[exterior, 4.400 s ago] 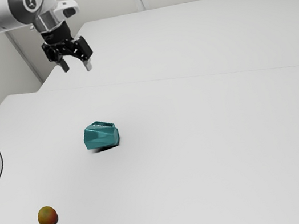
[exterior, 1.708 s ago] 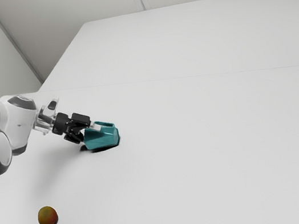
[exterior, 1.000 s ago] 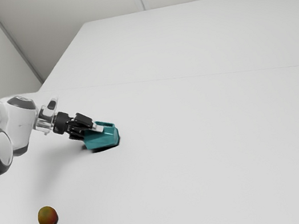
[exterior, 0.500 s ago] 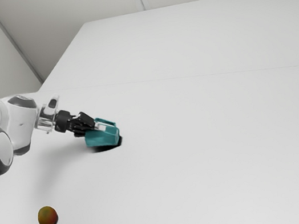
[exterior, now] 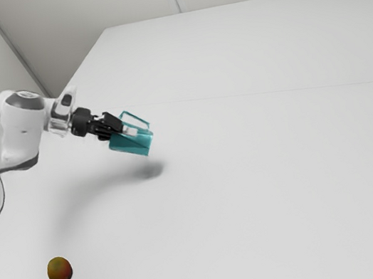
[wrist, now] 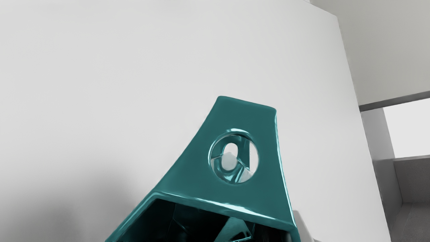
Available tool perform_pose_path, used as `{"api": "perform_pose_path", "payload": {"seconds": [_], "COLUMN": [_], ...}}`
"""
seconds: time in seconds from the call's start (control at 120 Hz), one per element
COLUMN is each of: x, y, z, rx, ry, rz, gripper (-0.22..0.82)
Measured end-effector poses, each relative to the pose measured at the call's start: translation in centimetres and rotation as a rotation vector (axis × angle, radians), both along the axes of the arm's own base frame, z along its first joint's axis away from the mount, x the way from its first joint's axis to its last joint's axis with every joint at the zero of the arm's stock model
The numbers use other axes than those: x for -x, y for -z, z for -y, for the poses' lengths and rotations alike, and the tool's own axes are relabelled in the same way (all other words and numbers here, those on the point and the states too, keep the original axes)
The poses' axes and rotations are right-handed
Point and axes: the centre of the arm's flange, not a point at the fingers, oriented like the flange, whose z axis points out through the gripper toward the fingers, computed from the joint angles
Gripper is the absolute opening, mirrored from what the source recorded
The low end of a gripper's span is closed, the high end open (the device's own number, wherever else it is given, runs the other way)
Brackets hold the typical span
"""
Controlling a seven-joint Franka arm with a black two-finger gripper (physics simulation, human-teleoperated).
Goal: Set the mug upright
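The pincer [exterior: 129, 131] gripped the teal mug [exterior: 128, 145], tilted above the counter [exterior: 254, 192]. I couldn't tell its fingers' exact gap.

The Franka arm [exterior: 20, 132] reaches from the frame's left edge, its black two-finger gripper [exterior: 128, 130] clamped, slanting down rightward.

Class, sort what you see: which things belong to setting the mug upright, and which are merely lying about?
Belonging to the job:
teal mug, tilted, held above the table
end effector, shut on the mug

Just lying about:
round fruit, on the table, apart from the mug
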Motion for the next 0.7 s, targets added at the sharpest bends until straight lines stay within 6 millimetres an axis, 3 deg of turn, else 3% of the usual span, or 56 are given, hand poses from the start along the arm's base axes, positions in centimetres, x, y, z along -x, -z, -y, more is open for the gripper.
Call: {"api": "perform_pose_path", "payload": {"seconds": [0.092, 0.333, 0.558, 0.7], "x": [-0.3, -0.4, 0.1, 1.6], "y": [-2.9, -6.2, -6.3, -5.2], "z": [2.5, 8.4, 11.7, 12.9], "rx": [-0.097, -0.45, -0.738, -0.847], "ry": [0.072, 0.283, 0.444, 0.504], "rz": [0.04, 0.093, 0.129, 0.148], "gripper": [-0.17, -0.18, -0.18, -0.18]}}
